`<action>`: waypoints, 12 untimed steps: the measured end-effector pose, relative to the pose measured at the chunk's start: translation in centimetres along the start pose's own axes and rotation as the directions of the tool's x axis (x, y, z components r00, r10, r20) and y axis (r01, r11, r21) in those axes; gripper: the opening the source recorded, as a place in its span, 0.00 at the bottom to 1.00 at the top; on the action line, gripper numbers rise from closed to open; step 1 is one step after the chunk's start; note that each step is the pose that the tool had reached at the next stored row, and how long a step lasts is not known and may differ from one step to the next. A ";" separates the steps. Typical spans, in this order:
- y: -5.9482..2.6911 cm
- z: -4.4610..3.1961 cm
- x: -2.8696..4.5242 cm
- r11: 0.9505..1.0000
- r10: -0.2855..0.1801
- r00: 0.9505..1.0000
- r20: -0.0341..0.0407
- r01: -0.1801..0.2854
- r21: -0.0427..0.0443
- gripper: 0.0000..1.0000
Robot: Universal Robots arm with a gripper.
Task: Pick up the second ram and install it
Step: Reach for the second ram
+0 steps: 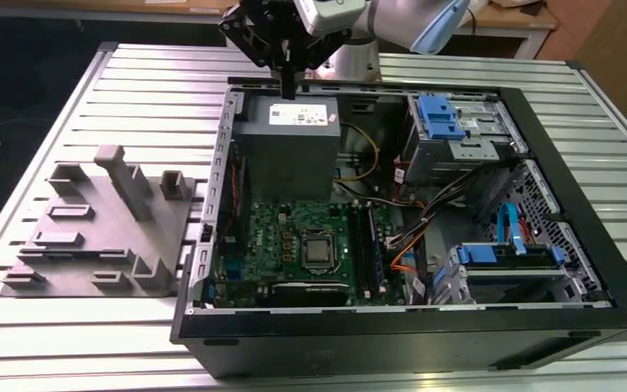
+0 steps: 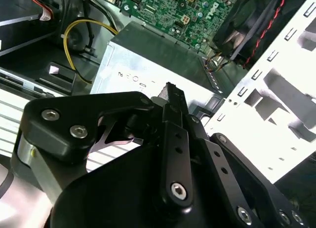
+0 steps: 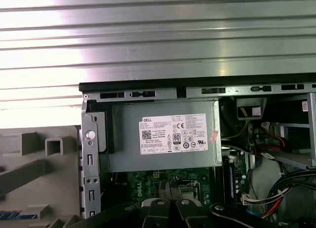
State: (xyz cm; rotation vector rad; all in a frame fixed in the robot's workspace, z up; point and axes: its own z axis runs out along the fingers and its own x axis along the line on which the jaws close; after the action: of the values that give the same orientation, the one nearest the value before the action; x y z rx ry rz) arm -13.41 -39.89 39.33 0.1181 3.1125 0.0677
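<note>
Gripper: empty, nothing between the closed fingers (image 2: pixel 174 139). Position: over the labelled grey power supply (image 1: pixel 288 147) inside the open computer case (image 1: pixel 401 339), green motherboard (image 1: pixel 281 241) adjoining. Grey holder tray (image 1: pixel 85 245) lies beside the case on the slatted table (image 1: pixel 150 65), well apart from the gripper.

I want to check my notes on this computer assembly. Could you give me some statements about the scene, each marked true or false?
1. The gripper hangs above the power supply. True.
2. The case is closed. False: its side is open and the motherboard shows.
3. The grey holder tray lies inside the case. False: it lies on the table, at the exterior view's left of the case.
4. The gripper is shut on nothing. True.
</note>
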 end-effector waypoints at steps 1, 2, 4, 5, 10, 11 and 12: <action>-0.01 -0.01 0.15 1.000 0.000 1.000 0.000 0.000 0.000 0.07; -0.02 -0.01 0.32 1.000 0.000 1.000 0.000 0.000 0.000 0.07; -0.05 -0.02 0.64 1.000 0.000 1.000 0.000 0.000 0.000 0.07; -0.06 -0.03 0.79 1.000 0.000 1.000 0.000 0.000 0.000 0.07; -0.13 -0.05 1.77 1.000 0.000 1.000 0.000 0.000 0.000 0.07; -0.15 -0.05 1.99 1.000 0.000 1.000 0.000 0.000 0.000 0.07; -0.17 -0.06 2.24 1.000 0.000 1.000 0.000 0.000 0.000 0.07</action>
State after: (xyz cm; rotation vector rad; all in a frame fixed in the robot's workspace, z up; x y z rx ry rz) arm -15.65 -39.89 39.33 0.1180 3.1125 0.0677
